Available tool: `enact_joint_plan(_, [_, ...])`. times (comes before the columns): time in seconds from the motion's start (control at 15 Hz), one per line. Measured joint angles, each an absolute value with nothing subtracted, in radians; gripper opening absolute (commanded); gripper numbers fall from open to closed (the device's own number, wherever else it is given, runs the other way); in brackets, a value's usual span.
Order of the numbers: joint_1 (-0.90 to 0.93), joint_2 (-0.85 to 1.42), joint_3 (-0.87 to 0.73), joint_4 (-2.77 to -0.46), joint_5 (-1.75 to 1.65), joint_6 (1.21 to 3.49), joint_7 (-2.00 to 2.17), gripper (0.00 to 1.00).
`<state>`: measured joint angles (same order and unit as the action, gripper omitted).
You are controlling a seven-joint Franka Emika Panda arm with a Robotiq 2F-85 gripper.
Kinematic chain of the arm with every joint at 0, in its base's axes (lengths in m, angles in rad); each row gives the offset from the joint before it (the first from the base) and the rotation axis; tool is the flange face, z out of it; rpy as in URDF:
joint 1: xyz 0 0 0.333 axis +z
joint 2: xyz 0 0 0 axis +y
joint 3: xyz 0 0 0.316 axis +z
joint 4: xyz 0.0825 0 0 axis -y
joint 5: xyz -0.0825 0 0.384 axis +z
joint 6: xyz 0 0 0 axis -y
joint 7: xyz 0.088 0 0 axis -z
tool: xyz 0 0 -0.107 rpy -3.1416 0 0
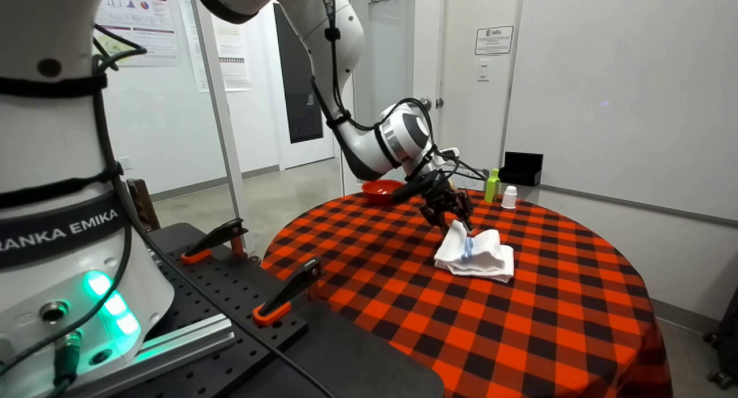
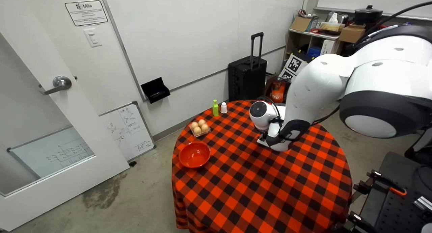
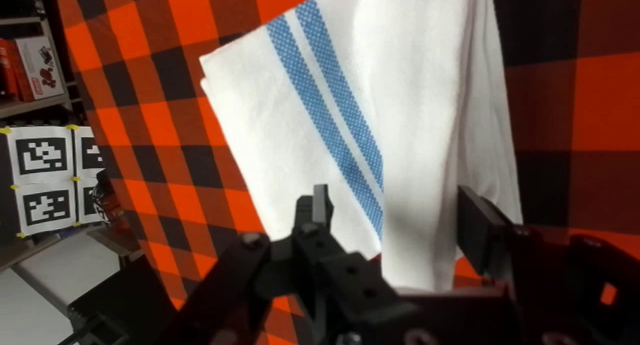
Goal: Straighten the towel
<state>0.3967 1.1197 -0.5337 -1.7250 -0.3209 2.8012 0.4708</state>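
A white towel (image 1: 481,259) with blue stripes lies folded on the checked table, one part standing up in a raised fold. In the wrist view the towel (image 3: 420,110) shows a double blue stripe, with the raised fold running down between the fingers. My gripper (image 1: 457,228) points down at the towel's edge; in the wrist view its fingers (image 3: 394,202) are apart. The right finger is close against the fold; I cannot tell if it touches. The left finger stands clear of the fold. In an exterior view the arm hides most of the towel (image 2: 262,142).
The round table has a red and black checked cloth (image 2: 249,179). A red bowl (image 2: 194,154), a pack of eggs (image 2: 200,127), a green bottle (image 2: 215,108) and a white bottle (image 2: 223,108) stand near its edge. Clamps (image 1: 288,291) sit on the robot's base table.
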Motion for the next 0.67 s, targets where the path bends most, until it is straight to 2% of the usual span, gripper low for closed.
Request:
enact_joint_plan(0.13, [0.401,1.108,-0.541,-1.728,-0.319,2.802,0.481,0.16])
enact_joint_plan(0.27, [0.409,1.084,-0.547,-1.740,-0.319,2.808,0.492,0.02])
enact_joint_plan(0.33, [0.416,1.069,-0.551,-1.748,-0.319,2.812,0.493,0.00])
enact_joint_plan(0.67, [0.439,0.994,-0.565,-1.787,-0.319,2.823,0.494,0.01])
